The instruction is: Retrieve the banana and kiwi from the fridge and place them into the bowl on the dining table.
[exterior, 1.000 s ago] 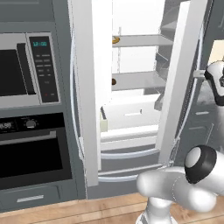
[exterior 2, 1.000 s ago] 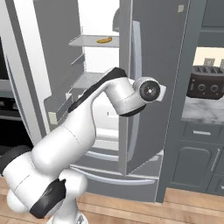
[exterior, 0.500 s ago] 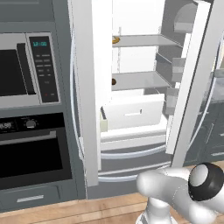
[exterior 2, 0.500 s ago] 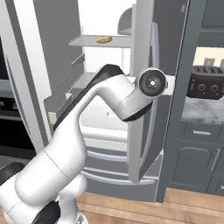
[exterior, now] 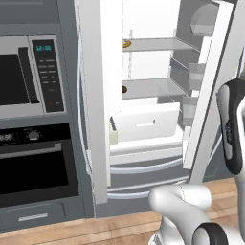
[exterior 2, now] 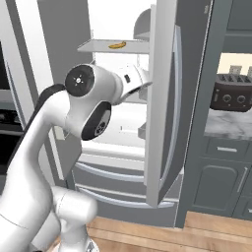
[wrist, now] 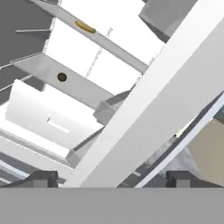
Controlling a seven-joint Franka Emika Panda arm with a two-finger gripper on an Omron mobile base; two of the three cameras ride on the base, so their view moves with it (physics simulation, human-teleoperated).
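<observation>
The fridge [exterior: 91,95] stands open, white inside. The banana [exterior: 127,43] [exterior 2: 117,45] [wrist: 85,27] lies on the upper shelf. Below it, the kiwi [exterior: 124,89] [wrist: 62,77] sits on the middle shelf near its left end. My gripper [wrist: 111,179] is open, its fingertips [wrist: 41,178] far apart on either side of the open right door's edge [wrist: 144,109]. From the right base camera the hand [exterior 2: 140,81] is up against the inner side of that door [exterior 2: 165,98], level with the middle shelf. The bowl and dining table are out of view.
A dark wall oven and microwave column [exterior: 28,76] stands left of the fridge. A white crisper drawer [exterior: 146,122] sits under the shelves, above the steel lower drawers [exterior: 143,172]. A toaster [exterior 2: 231,96] rests on the marble counter to the right. My forearm [exterior: 229,129] rises beside the door.
My elbow has swung from the right to the left in the right base view, and the forearm now stands upright beside the door. The hand stays at the right door's edge.
</observation>
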